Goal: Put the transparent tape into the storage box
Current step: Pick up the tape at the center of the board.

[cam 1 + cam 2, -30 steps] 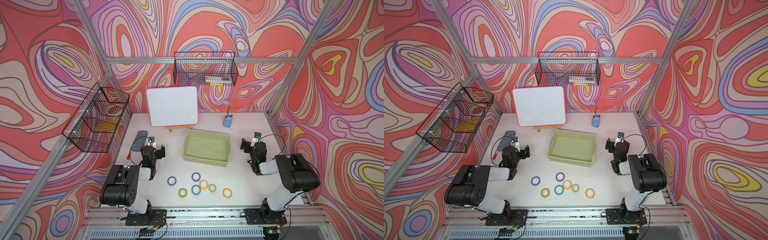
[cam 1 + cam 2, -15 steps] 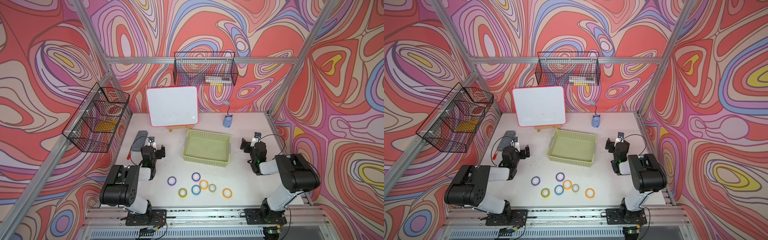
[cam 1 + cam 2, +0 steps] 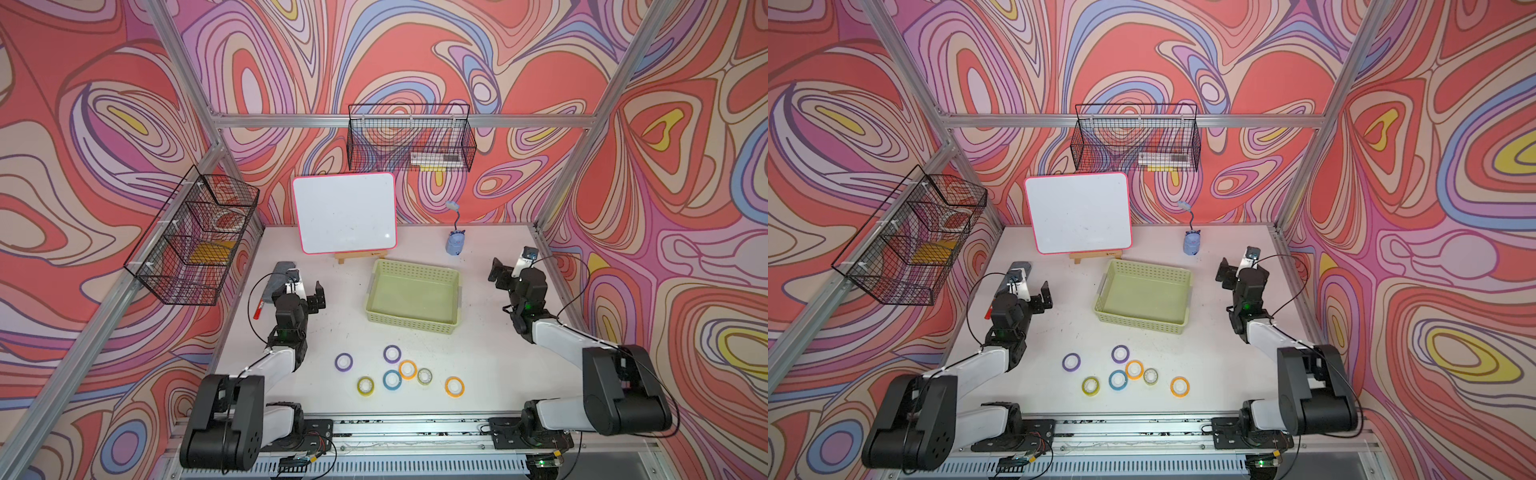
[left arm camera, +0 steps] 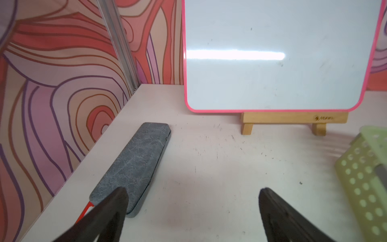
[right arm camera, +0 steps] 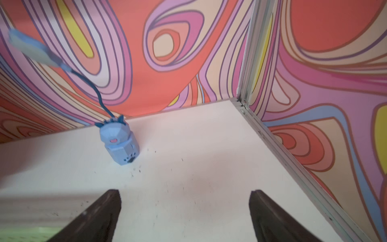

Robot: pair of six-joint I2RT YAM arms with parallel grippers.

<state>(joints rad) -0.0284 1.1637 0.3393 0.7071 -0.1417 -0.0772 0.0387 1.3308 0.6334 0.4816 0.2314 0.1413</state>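
The transparent tape [image 3: 424, 376] [image 3: 1150, 376] is a small greyish clear roll lying flat among coloured rolls near the table's front edge. The storage box [image 3: 415, 269] [image 3: 1150, 269], a pale yellow-green perforated basket, sits mid-table with nothing in it; one corner of it [image 4: 364, 178] shows in the left wrist view. My left gripper [image 3: 307, 293] [image 4: 192, 191] hovers open to the box's left, over bare table. My right gripper [image 3: 505, 276] [image 5: 185, 191] stands open to the box's right, nothing between its fingers. Both are far from the tape.
Purple, yellow, blue and orange tape rolls [image 3: 391, 379] surround the clear one. A grey case [image 4: 134, 165] and a red pen [image 3: 258, 309] lie by the left wall. A whiteboard on an easel [image 3: 345, 212] and a blue figure [image 5: 120, 144] stand at the back. Black wire baskets [image 3: 409, 139] hang on the walls.
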